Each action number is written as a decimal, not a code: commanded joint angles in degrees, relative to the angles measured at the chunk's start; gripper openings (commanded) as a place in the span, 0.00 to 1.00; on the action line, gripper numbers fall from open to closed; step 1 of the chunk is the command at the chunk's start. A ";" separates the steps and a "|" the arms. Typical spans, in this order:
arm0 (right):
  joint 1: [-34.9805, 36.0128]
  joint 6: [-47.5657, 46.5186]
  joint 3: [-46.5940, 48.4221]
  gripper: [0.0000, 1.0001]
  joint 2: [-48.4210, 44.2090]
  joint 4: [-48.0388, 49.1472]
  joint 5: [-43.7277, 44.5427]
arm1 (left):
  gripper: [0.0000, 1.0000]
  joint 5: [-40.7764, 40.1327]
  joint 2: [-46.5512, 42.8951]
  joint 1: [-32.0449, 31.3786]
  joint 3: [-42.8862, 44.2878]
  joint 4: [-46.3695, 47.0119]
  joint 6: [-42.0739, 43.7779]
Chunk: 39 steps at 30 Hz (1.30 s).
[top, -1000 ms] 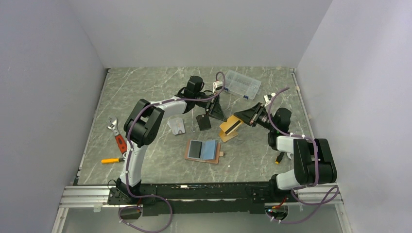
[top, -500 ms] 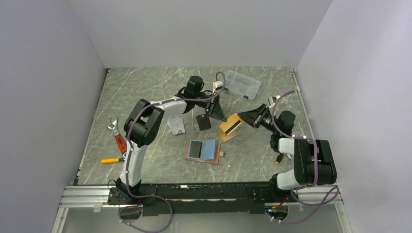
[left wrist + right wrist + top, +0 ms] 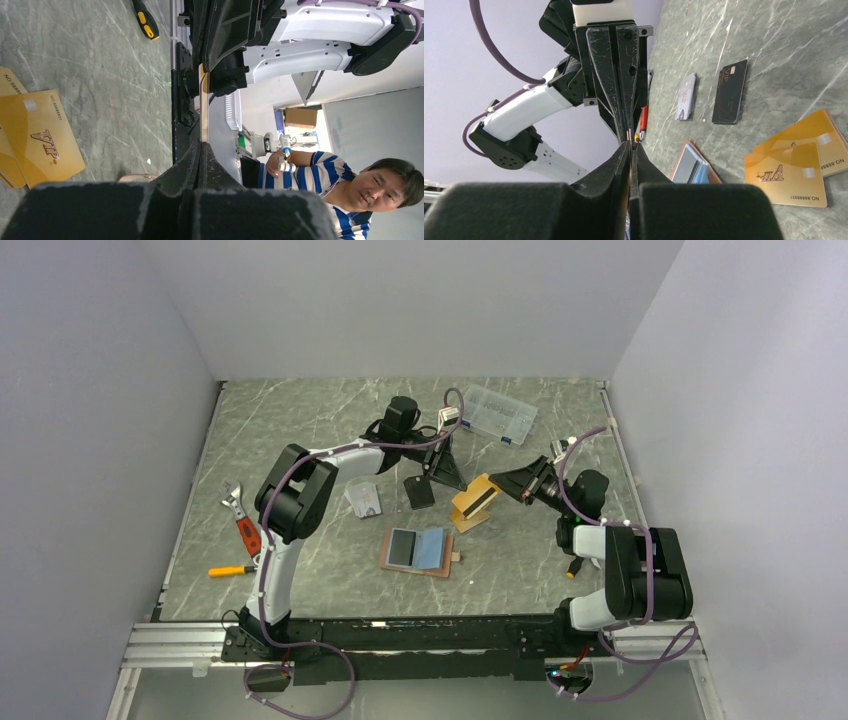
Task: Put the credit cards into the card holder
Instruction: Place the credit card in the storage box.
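Observation:
An orange-gold credit card (image 3: 477, 497) with a black stripe hangs above the table, gripped at both ends. My left gripper (image 3: 455, 480) is shut on one end. My right gripper (image 3: 500, 485) is shut on the other. Both wrist views show this card edge-on (image 3: 202, 100) (image 3: 630, 134) between the two facing grippers (image 3: 202, 144) (image 3: 630, 145). The tan card holder (image 3: 418, 550) (image 3: 694, 165) lies open on the table, blue-grey pockets up. More gold cards (image 3: 462, 520) (image 3: 794, 172) (image 3: 37, 135) lie flat below the held one. A silver-grey card (image 3: 363, 500) (image 3: 686, 97) lies left of them.
A small black rectangle (image 3: 419, 490) (image 3: 730, 92) lies beside the silver-grey card. A clear plastic box (image 3: 498, 415) sits at the back. A red-handled wrench (image 3: 247, 535) and a yellow screwdriver (image 3: 230, 570) lie at the left edge.
My right gripper's jaws have closed in on the card that the left gripper holds. The right wrist shifted slightly to the right. The left arm has not moved.

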 commanded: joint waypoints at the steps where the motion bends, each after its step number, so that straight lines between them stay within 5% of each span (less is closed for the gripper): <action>1: -0.24 0.25 -0.15 0.04 0.61 4.28 -1.01 | 0.00 1.32 -3.76 0.23 0.54 3.12 -0.84; 8: -0.10 -0.19 -0.50 0.13 0.90 3.90 -1.52 | 0.00 1.46 -3.63 0.29 0.65 3.78 -1.51; 12: -0.10 -0.48 -1.03 0.00 0.09 3.38 -0.73 | 0.00 1.38 -3.28 0.23 1.00 3.83 -1.72; 25: -0.40 -19.30 4.18 0.00 -13.21 -27.95 12.83 | 0.01 -5.15 6.59 1.14 15.57 -24.37 19.59; 39: -0.41 -29.35 5.62 0.00 -19.08 -40.61 22.96 | 0.12 -11.13 13.34 0.70 20.42 -32.53 27.60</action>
